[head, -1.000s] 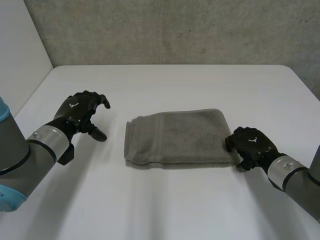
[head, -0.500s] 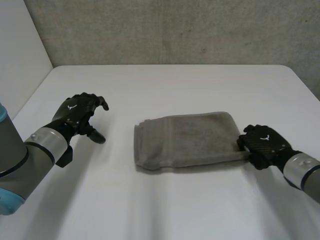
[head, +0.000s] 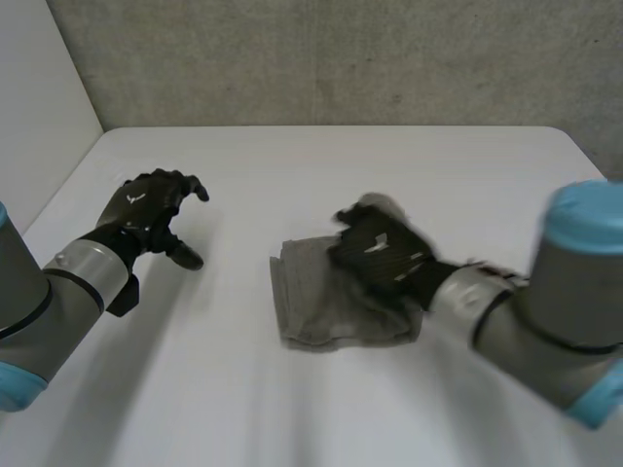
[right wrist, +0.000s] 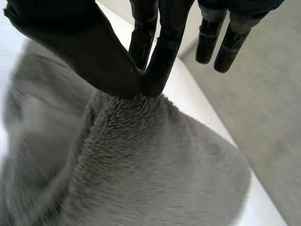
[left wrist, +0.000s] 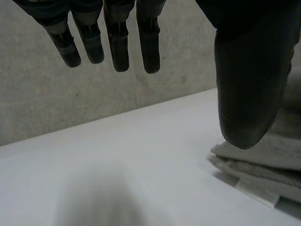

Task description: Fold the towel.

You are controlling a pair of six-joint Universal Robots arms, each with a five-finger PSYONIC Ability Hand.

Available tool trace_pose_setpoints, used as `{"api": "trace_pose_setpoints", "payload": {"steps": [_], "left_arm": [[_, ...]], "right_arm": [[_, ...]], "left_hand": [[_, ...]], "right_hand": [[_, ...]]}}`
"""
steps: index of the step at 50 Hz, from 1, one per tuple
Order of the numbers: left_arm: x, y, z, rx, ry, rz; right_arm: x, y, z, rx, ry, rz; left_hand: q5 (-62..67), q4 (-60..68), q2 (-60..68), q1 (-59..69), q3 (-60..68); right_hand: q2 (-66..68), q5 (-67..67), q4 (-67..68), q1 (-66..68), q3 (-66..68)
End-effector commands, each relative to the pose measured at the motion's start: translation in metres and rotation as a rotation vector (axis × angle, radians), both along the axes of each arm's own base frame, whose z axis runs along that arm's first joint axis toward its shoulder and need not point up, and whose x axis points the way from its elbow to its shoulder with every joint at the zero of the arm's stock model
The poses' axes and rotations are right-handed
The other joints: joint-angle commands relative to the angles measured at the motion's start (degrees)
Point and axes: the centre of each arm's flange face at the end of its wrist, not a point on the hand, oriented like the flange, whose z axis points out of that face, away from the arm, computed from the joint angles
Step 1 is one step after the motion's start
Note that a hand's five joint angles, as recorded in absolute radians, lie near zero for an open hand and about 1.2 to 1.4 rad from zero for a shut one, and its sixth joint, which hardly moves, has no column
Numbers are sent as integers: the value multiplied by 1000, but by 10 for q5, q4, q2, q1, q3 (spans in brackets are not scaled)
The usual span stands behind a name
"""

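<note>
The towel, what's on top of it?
The right hand is over the towel, pinching it between thumb and fingers. The towel part beneath that hand is hidden.

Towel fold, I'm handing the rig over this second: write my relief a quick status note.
Right hand: shut, pinching the towel by its edge between thumb and fingers, over the towel's middle.
Left hand: open, above the table beside the towel's layered end, touching nothing.
Done: towel lies in layers; a further fold is half made.
Left: lay the pinched edge down, release, probably smooth.
</note>
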Motion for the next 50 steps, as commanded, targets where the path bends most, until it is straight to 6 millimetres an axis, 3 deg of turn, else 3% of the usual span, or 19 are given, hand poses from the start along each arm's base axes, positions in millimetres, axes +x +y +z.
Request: {"api": "trace_pose_setpoints", "payload": {"steps": [1, 9, 26, 27, 28, 29, 30, 33, 34, 41, 50], "left_arm": [[-2, -3, 17, -54, 78, 4], [-3, -7, 29, -74, 137, 8], [-11, -15, 45, -130, 166, -10], [-11, -15, 45, -130, 166, -10], [-12, -16, 46, -126, 179, -13], [-14, -17, 45, -117, 194, -15], [-14, -17, 45, -117, 194, -15], [-16, -22, 45, -103, 227, -13], [-16, -25, 44, -87, 243, -9], [-24, -23, 35, -45, 274, 23], [-45, -3, 28, -13, 257, -20]], "right_arm": [[48, 42, -42, 15, 23, 153], [60, 64, -62, 24, 37, 196], [64, 59, -60, 55, -38, 168], [63, 60, -60, 60, -33, 164], [61, 61, -58, 64, -32, 163], [61, 61, -58, 64, -32, 163], [57, 62, -55, 72, -31, 154], [52, 65, -47, 77, -34, 151], [45, 69, -36, 80, -43, 146], [-7, 37, -1, 226, -78, -74], [-53, 2, -2, 523, -160, -338]], "left_hand": [[-26, -31, -47, -52, -28], [-31, -31, -52, -57, -28], [-31, -31, -52, -57, -28], [-31, -31, -52, -57, -28], [-31, -31, -52, -57, -28], [-31, -31, -52, -57, -28], [-31, -31, -52, -57, -28], [-32, -31, -54, -59, -28], [-34, -31, -55, -60, -28], [-34, -31, -55, -60, -28], [-61, -31, -82, -87, -28]], "right_hand": [[38, 37, -44, 64, -27], [38, 37, -44, 64, -27], [38, 37, -44, 64, -27], [-51, -52, -44, -25, -27], [-417, -418, -44, -391, -27], [-421, -421, -44, -394, -27], [-662, -663, -44, -636, -27], [-662, -663, -44, -636, -27], [-662, -663, -44, -636, -27], [-662, -663, -44, -636, -27], [-662, -663, -44, -636, -27]]}}
